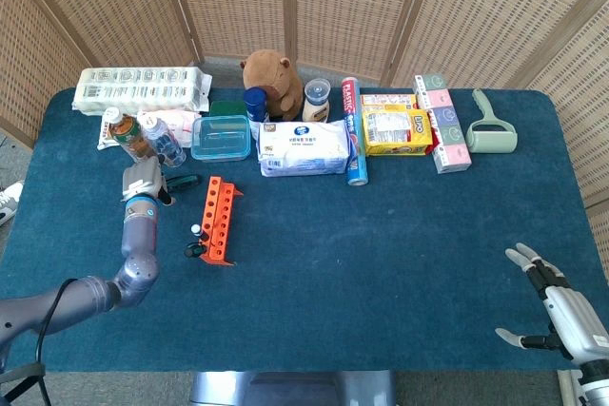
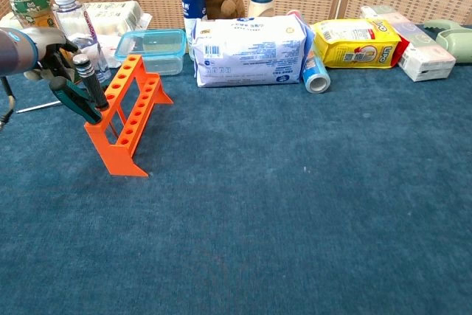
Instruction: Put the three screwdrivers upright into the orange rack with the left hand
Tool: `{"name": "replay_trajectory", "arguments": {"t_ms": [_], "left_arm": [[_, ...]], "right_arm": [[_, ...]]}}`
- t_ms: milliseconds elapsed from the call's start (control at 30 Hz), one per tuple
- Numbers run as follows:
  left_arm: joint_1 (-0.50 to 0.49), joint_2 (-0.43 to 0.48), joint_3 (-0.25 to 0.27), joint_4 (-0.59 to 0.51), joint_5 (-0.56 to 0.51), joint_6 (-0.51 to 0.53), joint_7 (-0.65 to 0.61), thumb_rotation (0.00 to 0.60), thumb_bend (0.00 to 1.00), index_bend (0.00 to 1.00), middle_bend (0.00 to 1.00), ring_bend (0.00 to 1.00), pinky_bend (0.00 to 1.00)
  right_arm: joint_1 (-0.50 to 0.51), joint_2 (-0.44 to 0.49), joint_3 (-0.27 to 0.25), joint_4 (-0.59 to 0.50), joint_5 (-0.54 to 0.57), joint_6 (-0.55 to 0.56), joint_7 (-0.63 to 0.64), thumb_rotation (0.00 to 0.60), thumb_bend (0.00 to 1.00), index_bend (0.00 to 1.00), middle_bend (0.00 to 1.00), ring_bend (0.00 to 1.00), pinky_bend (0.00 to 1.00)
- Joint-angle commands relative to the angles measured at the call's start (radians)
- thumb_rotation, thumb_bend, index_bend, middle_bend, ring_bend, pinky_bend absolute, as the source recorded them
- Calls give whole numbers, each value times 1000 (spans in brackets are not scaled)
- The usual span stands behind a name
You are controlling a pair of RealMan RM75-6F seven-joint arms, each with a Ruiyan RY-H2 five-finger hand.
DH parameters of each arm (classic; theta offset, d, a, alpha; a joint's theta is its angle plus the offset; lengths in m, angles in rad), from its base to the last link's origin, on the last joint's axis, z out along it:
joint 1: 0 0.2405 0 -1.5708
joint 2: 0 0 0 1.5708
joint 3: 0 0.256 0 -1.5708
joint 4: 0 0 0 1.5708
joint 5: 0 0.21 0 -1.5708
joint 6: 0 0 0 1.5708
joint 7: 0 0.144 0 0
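Rack: orange rack (image 1: 218, 220) stands on blue table (image 1: 381, 235), in front of clear food box (image 1: 221, 137).
Slotted: two screwdrivers (image 2: 88, 86) sit in the rack's near end, leaning left, handles up.
Loose: third screwdriver (image 1: 181, 181) lies flat, left of the rack's far end, beside bottles (image 1: 152, 140).
Left: my left hand (image 1: 145, 181) is above that screwdriver's shaft end, fingers curled; not touching it yet.
Right: my right hand (image 1: 557, 306) holds nothing, fingers spread, at the table's near right corner, well apart from the rack.
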Motion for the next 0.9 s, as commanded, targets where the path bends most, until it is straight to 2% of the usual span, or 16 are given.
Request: {"name": "replay_trajectory", "arguments": {"t_ms": [33, 433, 800, 900], "left_arm": [[-14, -30, -13, 40, -21, -14, 16, 600, 196, 286, 717, 884, 908], [-33, -79, -44, 115, -48, -42, 50, 600, 266, 361, 717, 884, 908], [-44, -118, -59, 171, -51, -58, 76, 600, 276, 364, 717, 884, 908], [-47, -128, -62, 187, -50, -58, 82, 600, 321, 374, 717, 884, 908]], "right_arm": [[3, 0, 3, 2, 6, -5, 3, 600, 0, 61, 4, 90, 58], [6, 3, 11, 7, 21, -13, 18, 600, 0, 60, 4, 92, 58], [4, 6, 12, 6, 20, -11, 24, 600, 0, 60, 5, 93, 58], [4, 6, 13, 6, 20, -12, 25, 600, 0, 60, 5, 94, 58]]}}
